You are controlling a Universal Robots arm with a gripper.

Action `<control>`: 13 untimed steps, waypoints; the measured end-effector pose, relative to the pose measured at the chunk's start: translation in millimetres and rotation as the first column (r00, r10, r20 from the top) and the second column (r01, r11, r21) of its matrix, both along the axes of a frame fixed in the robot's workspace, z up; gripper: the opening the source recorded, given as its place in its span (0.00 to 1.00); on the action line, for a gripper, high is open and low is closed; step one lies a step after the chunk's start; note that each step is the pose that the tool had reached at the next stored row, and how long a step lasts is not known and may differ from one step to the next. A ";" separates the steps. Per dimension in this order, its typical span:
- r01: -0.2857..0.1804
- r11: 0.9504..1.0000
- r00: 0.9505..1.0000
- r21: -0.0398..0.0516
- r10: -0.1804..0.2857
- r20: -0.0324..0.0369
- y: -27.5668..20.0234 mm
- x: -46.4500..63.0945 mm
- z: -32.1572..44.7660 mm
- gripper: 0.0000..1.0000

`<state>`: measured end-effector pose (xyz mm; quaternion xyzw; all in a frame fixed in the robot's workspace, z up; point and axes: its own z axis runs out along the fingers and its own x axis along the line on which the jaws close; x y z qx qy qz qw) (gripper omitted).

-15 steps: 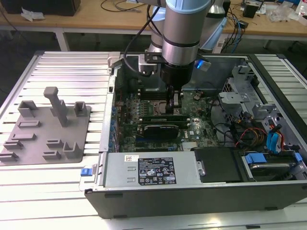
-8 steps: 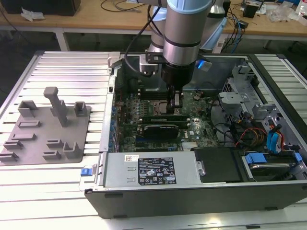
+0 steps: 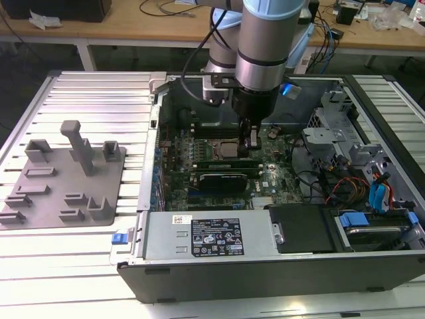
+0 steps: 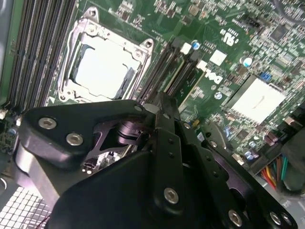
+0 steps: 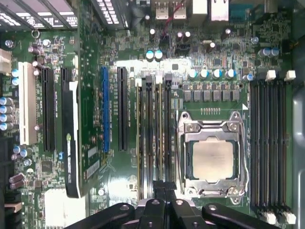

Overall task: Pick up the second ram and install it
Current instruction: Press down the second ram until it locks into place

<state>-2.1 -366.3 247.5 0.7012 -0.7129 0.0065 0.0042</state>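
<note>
Hand (image 5: 161, 191) low over mobo (image 5: 95, 95), fingers shut and empty near top edge of ram (image 5: 161, 143). Ram stands upright in slot just beside CPU socket (image 5: 213, 160), w/ card (image 3: 226, 178) nearby in case (image 3: 265, 272).

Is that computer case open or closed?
Open: the computer case has no side cover, so the motherboard lies exposed beneath the gripper.
</note>
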 end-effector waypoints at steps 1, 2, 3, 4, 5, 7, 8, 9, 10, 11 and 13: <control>0.000 1.000 1.000 0.000 0.000 0.000 0.0 2.6 -0.1 0.08; 0.000 1.000 1.000 0.000 0.000 0.000 0.0 4.9 -0.2 0.08; 0.000 1.000 1.000 0.000 0.000 0.000 0.0 6.3 -0.2 0.08; 0.000 1.000 1.000 0.000 0.000 0.000 0.0 8.8 -0.4 0.08; 0.000 1.000 1.000 0.000 0.000 0.000 0.0 11.3 -0.4 0.08; 0.000 1.000 1.000 0.000 0.000 0.000 0.0 18.5 -0.7 0.08; 0.000 1.000 1.000 0.000 0.000 0.000 0.0 22.3 -0.9 0.08; 0.000 1.000 1.000 0.000 0.000 0.000 0.0 23.0 -0.9 0.08; 0.000 1.000 1.000 0.000 0.000 0.000 0.0 23.3 -1.8 0.08; 0.000 1.000 1.000 0.000 0.000 0.000 0.0 23.6 -3.1 0.08; 0.000 1.000 1.000 0.000 0.000 0.000 0.0 25.0 -4.1 0.08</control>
